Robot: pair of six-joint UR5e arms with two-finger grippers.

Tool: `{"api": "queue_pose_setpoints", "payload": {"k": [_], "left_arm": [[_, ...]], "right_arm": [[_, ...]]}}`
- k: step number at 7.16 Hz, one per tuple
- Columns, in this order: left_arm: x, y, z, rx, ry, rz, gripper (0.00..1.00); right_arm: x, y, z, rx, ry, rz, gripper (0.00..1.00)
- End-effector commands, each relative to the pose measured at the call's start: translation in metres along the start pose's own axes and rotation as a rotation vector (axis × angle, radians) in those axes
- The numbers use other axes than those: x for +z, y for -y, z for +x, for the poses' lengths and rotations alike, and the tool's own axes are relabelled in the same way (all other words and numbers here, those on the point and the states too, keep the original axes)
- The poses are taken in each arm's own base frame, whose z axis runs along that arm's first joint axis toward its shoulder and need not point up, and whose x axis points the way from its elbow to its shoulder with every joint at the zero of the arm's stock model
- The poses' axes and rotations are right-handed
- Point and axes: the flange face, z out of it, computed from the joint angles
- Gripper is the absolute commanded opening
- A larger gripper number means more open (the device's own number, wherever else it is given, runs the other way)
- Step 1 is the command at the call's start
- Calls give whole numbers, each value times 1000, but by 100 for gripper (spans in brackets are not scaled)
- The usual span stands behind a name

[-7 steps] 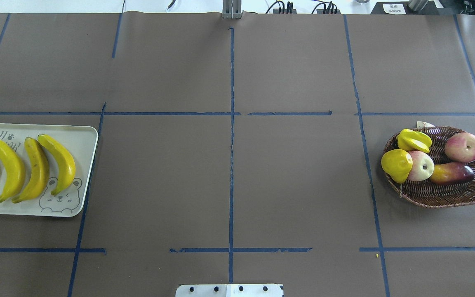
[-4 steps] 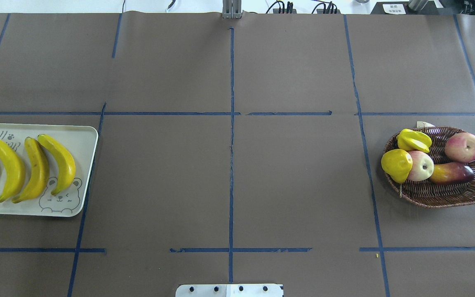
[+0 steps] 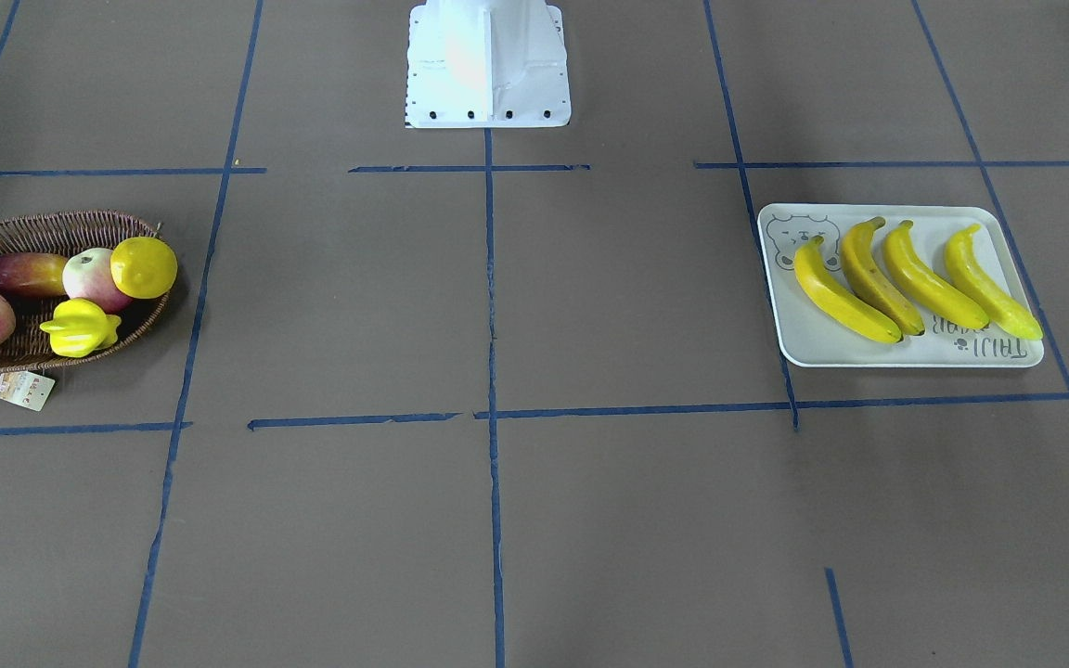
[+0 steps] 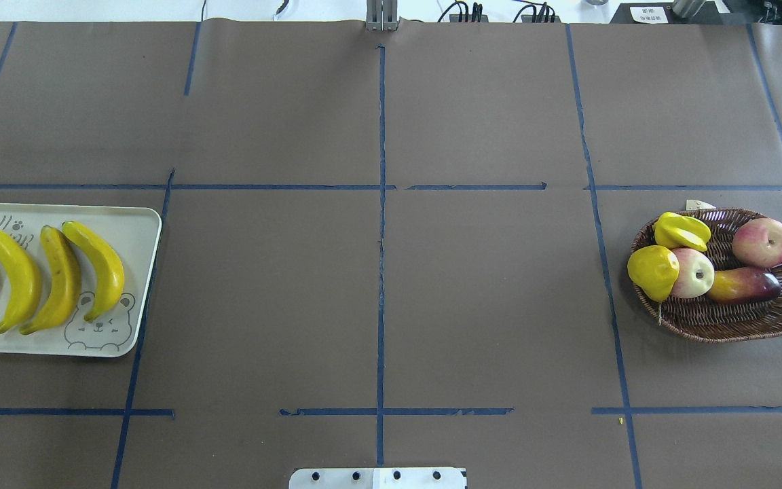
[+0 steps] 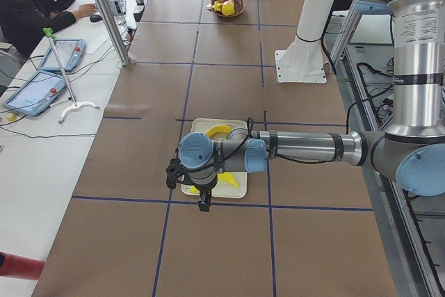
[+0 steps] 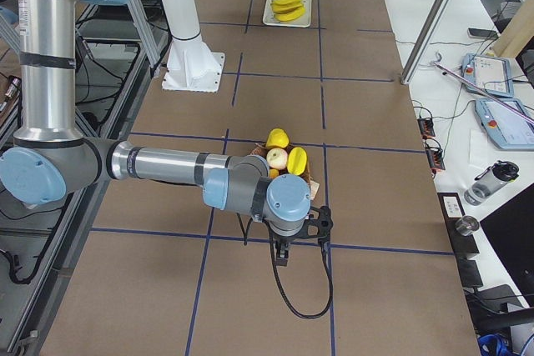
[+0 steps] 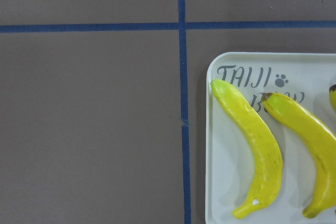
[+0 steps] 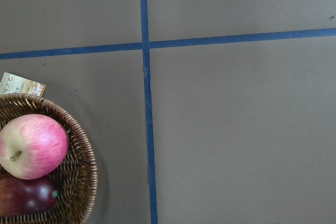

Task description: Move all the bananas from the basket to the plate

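Observation:
Several yellow bananas (image 4: 99, 268) lie side by side on the white bear plate (image 4: 138, 234) at the table's left edge. They also show in the front view (image 3: 845, 297) and the left wrist view (image 7: 252, 140). The wicker basket (image 4: 737, 322) at the right holds no banana. My left gripper (image 5: 202, 204) hangs above the plate's near end in the left side view. My right gripper (image 6: 281, 256) hangs above the table beside the basket in the right side view. Neither shows in any other view, so I cannot tell whether they are open or shut.
The basket holds two apples (image 4: 763, 242), a yellow pear (image 4: 653, 270), a yellow starfruit (image 4: 683, 231) and a dark red mango (image 4: 744, 285). A paper tag (image 3: 22, 390) lies by the basket. Blue tape lines cross the brown table. An operator (image 5: 28, 5) sits at the far side.

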Motion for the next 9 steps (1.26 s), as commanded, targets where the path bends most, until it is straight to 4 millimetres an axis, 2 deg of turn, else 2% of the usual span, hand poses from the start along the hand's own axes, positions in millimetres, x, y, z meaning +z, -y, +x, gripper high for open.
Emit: {"api": "queue_pose_setpoints", "payload": {"k": [1, 4, 9], "left_arm": [[1, 0, -2, 6, 17, -4, 100], [4, -6, -7, 17, 25, 2, 100], [2, -3, -5, 17, 25, 5, 100]], "right_arm": [[0, 1, 0, 3, 1, 0, 100], [-1, 2, -1, 1, 0, 2, 100], [-3, 5, -3, 0, 0, 5, 100]]}}
